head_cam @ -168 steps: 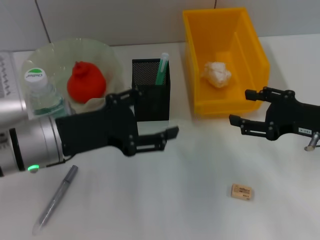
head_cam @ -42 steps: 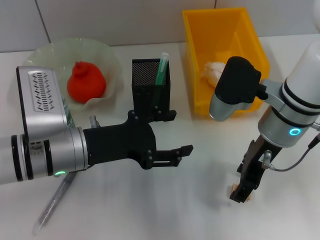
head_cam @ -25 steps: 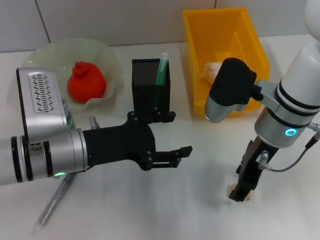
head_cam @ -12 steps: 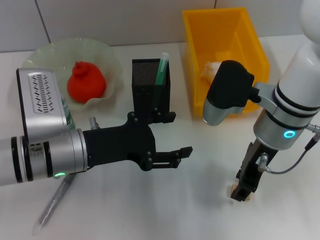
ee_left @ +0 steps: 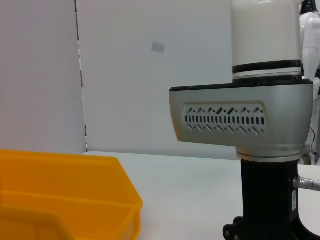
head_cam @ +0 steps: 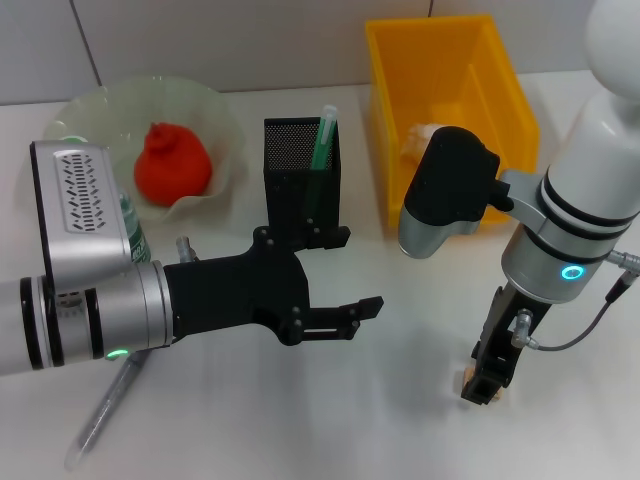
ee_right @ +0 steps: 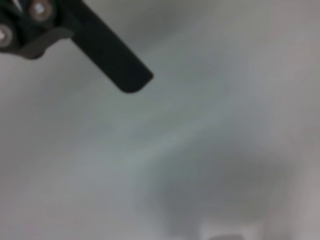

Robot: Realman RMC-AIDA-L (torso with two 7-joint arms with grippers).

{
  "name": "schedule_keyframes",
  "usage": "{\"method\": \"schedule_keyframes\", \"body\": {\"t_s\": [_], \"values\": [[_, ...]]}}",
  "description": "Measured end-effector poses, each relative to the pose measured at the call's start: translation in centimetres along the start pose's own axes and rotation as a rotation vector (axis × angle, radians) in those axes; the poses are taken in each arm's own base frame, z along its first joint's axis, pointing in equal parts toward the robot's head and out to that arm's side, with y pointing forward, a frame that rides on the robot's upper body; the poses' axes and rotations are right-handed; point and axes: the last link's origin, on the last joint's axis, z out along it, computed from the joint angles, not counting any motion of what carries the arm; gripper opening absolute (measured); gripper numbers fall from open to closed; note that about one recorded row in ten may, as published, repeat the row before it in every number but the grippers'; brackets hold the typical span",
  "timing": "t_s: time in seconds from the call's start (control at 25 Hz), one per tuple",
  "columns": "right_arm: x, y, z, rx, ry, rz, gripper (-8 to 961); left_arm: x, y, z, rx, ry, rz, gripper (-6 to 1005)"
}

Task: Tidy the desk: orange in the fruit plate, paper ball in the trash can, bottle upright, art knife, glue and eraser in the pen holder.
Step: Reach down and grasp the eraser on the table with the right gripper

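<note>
At lower right in the head view, the right gripper (head_cam: pixel 484 385) points straight down onto the eraser (head_cam: pixel 470 380) on the desk (head_cam: pixel 400 420), its fingers narrowed around it. The left gripper (head_cam: pixel 345 315) hovers spread wide at centre, before the pen holder (head_cam: pixel 300 180). A grey pen (head_cam: pixel 105 415) lies lower left; the orange (head_cam: pixel 172 163) sits in the fruit plate (head_cam: pixel 225 130), upper left.

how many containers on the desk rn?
3: fruit plate at back left holding the orange, pen holder at back centre, trash can at back right. Arms may hide others.
</note>
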Motion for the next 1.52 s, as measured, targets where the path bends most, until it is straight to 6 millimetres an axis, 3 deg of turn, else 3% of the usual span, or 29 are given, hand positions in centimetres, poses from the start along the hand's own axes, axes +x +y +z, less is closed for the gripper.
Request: {"method": "schedule_keyframes", "body": {"t_s": [0.28, 0.84, 1.28, 1.52], "values": [[-0.04, 0.1, 0.12, 0.004, 0.01, 0.0, 511, 0.01, 0.0, 0.0, 0.0, 0.001, 0.0, 846], [-0.2, 0.4, 0.32, 0.009, 0.026, -0.012, 386, 0.02, -0.09, 0.03, 0.004, -0.001, 0.001, 845], [-0.38, 0.51, 0.32, 0.015, 0.034, -0.023, 391, 0.02, -0.13, 0.07, 0.004, -0.002, 0.001, 845], [-0.53, 0.65, 0.36, 0.022, 0.04, -0.036, 255, 0.0, -0.12, 0.05, 0.005, -0.002, 0.002, 846]]}}
